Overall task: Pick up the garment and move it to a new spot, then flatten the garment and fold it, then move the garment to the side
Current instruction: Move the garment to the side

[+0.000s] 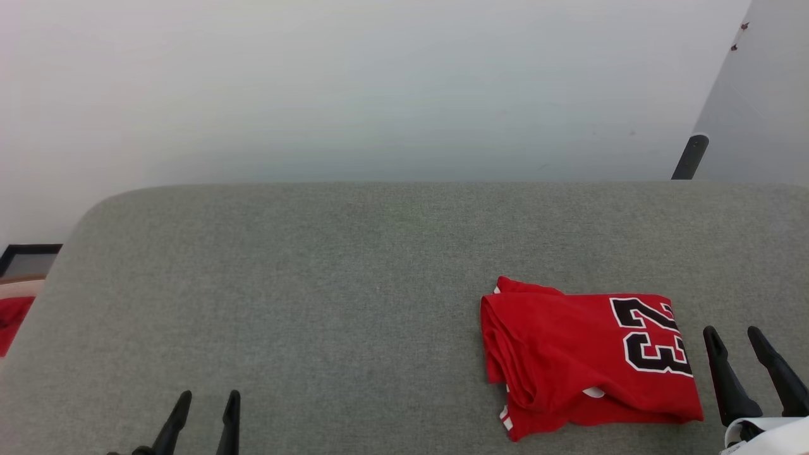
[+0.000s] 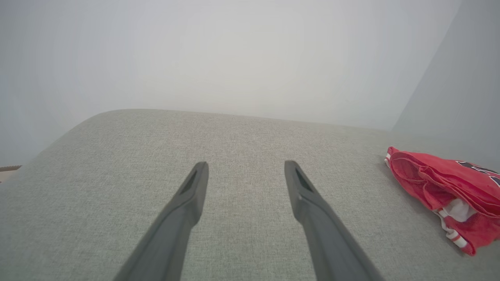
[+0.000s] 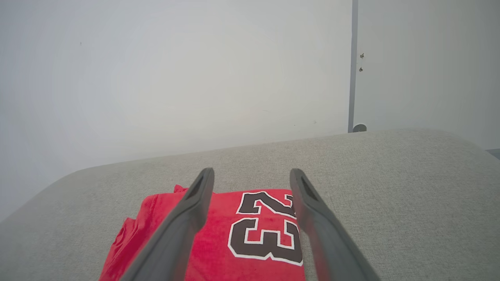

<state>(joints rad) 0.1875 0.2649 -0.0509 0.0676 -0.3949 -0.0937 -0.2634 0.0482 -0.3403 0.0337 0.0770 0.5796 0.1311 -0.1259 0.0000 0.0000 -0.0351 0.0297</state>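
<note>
The garment (image 1: 584, 360) lies folded into a red block on the grey cushioned surface (image 1: 316, 303), right of centre, its black "23" on top near the right edge. White trim peeks from its front folds (image 2: 455, 208). My right gripper (image 1: 733, 332) stands open just right of the garment, apart from it; in the right wrist view its fingers (image 3: 252, 173) frame the "23" (image 3: 265, 230) from above. My left gripper (image 1: 208, 397) is open at the lower left, far from the garment, with nothing between its fingers (image 2: 246, 164).
A pale wall rises behind the surface's rounded far edge. A dark post (image 1: 690, 157) stands at the back right. Off the left edge, lower down, sit a dark frame (image 1: 28, 259) and a patch of red cloth (image 1: 11, 322).
</note>
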